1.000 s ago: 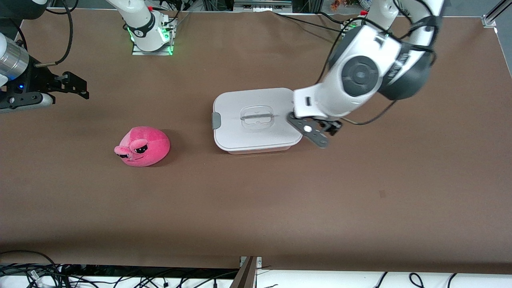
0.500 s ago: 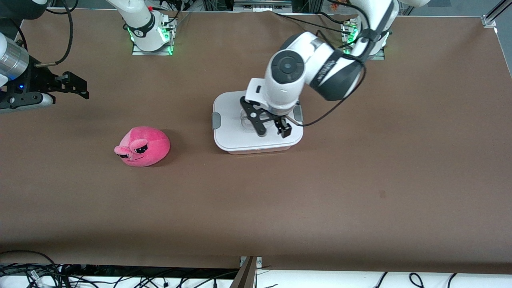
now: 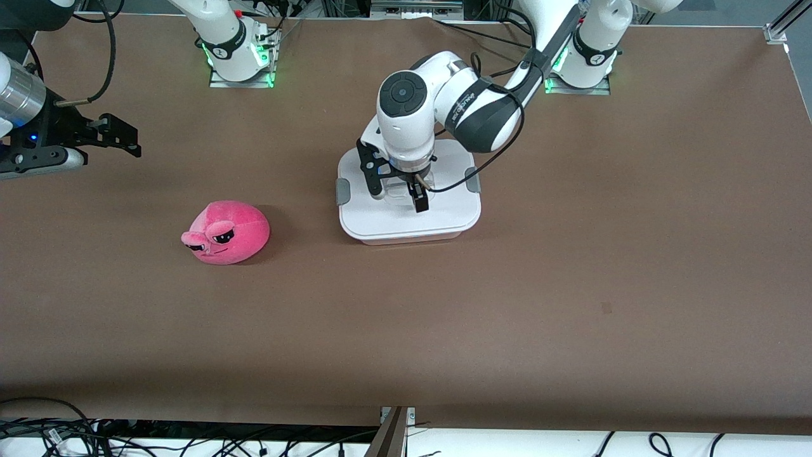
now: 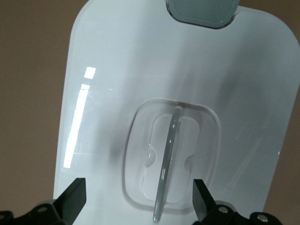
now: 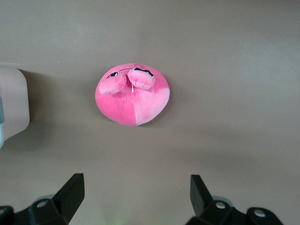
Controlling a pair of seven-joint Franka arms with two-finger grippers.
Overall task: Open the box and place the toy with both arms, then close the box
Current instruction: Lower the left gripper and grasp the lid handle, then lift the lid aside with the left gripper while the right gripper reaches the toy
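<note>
The box (image 3: 409,219) stands mid-table with its white lid (image 4: 117,70) on and a grey clip (image 3: 342,190) at each end. My left gripper (image 3: 398,193) hangs open just over the lid, one finger on each side of the clear recessed handle (image 4: 168,159), not touching it. In the left wrist view this gripper (image 4: 137,201) is empty. The hot-pink toy (image 3: 226,232) lies on the table toward the right arm's end, apart from the box. My right gripper (image 3: 130,136) waits open and empty over the table at that end. Its wrist view shows the toy (image 5: 133,96) ahead of the open gripper (image 5: 136,194).
The brown table (image 3: 507,317) carries only the box and the toy. The arm bases (image 3: 238,57) stand along the edge farthest from the front camera. Cables lie below the table's near edge (image 3: 190,441). A corner of the box (image 5: 11,103) shows in the right wrist view.
My left arm has swung from the box's end nearest its base to over the lid's middle, its open gripper now straddling the handle. The right arm, toy and box have not moved.
</note>
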